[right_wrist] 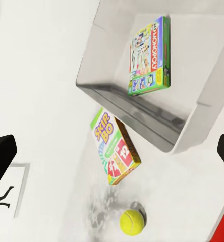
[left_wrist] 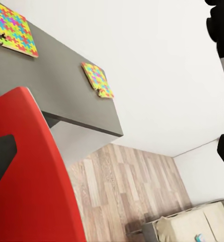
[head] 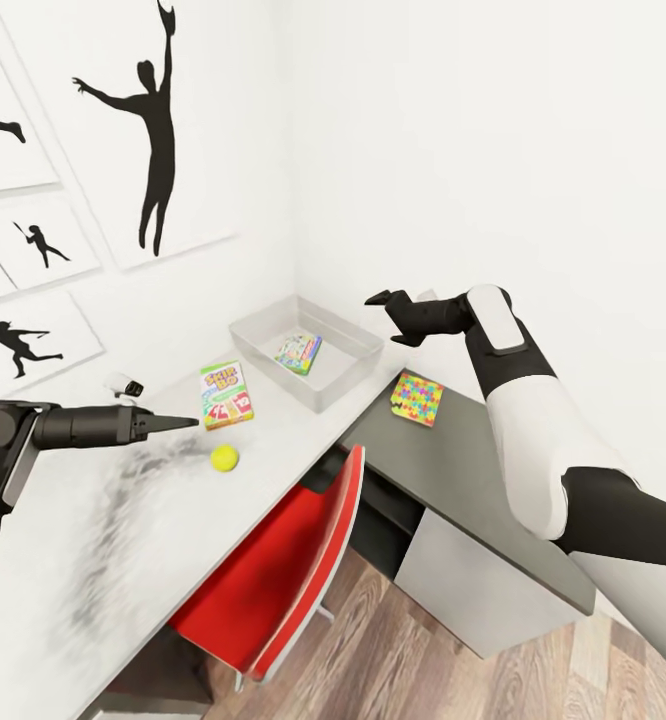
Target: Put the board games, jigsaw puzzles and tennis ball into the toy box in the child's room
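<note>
Toys, child's room, partly stowed. Nearest item: tennis ball (head: 224, 457) is lying loose on the pale table (head: 93, 560), just beyond the red chair (head: 273, 570). At the ball's 12 o'clock, a Skip-Bo board game (head: 226, 394) is resting flat on the table, outside the tray. At about 1 o'clock from that box, the toy box (head: 348, 380) is sitting toward the wall corner and is holding one Monopoly board game (head: 299, 353). On the dark desk section, at the tray's 4 o'clock, one jigsaw puzzle (head: 417, 398) is lying near the edge; the left wrist view is showing a second jigsaw puzzle (left_wrist: 97, 79) farther along that same top. Left gripper (head: 178, 424) is hovering empty near the Skip-Bo box, fingers reading as closed to a point. Right gripper (head: 388, 300) is hanging empty above the tray's far side, fingers spread wide. Risks, as judged: the ball is likely to roll off the table if nudged; thin puzzles may slide off the desk edge under a scraping grasp.
</note>
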